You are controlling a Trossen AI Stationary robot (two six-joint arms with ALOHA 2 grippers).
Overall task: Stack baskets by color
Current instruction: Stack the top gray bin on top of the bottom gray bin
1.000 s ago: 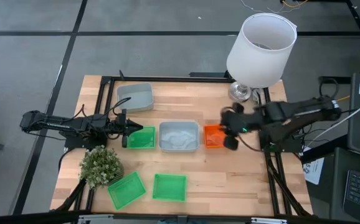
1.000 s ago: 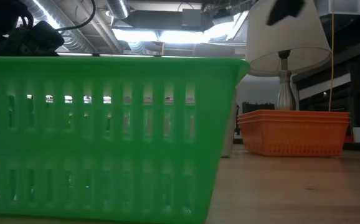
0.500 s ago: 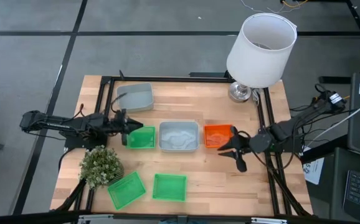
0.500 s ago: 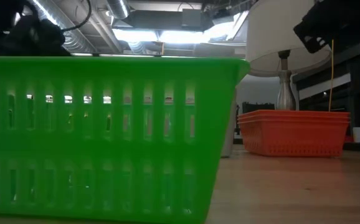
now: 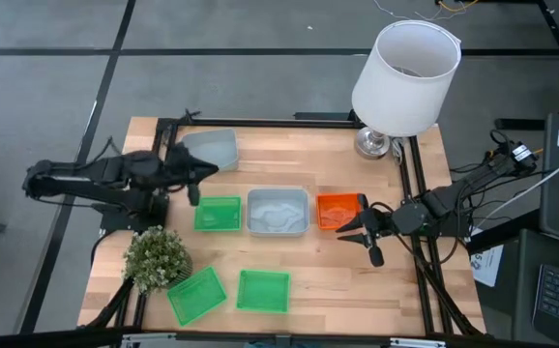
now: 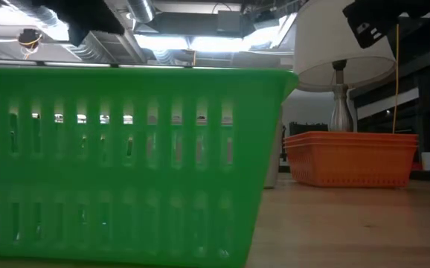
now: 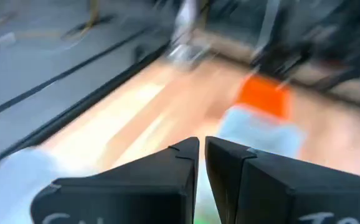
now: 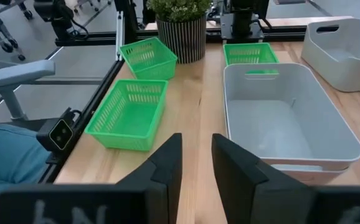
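Observation:
Orange baskets [image 5: 335, 210] stand nested in a stack right of the table's middle, also seen in the low view [image 6: 350, 158]. A pale grey basket [image 5: 279, 212] sits beside them, then a green basket [image 5: 218, 214]. Another grey basket [image 5: 212, 150] stands at the far left. Two green baskets [image 5: 262, 290] [image 5: 196, 295] rest near the front edge. My left gripper [image 5: 199, 177] [image 7: 202, 155] hovers shut and empty between the far grey basket and the green one. My right gripper [image 5: 359, 235] [image 8: 197, 162] is open and empty, near the orange stack's front right corner.
A bushy potted plant [image 5: 156, 256] stands at the front left beside the green baskets. A big white lamp [image 5: 405, 72] stands at the far right corner. Black frame rails [image 5: 260, 123] run along the table's far and side edges. Bare wood lies between the two rows.
My left gripper has risen from the left edge of the middle green basket and shifted toward the far edge, staying shut; the basket has stayed put. My right gripper has dropped from over the orange stack toward the near edge and tipped closer to level, still open.

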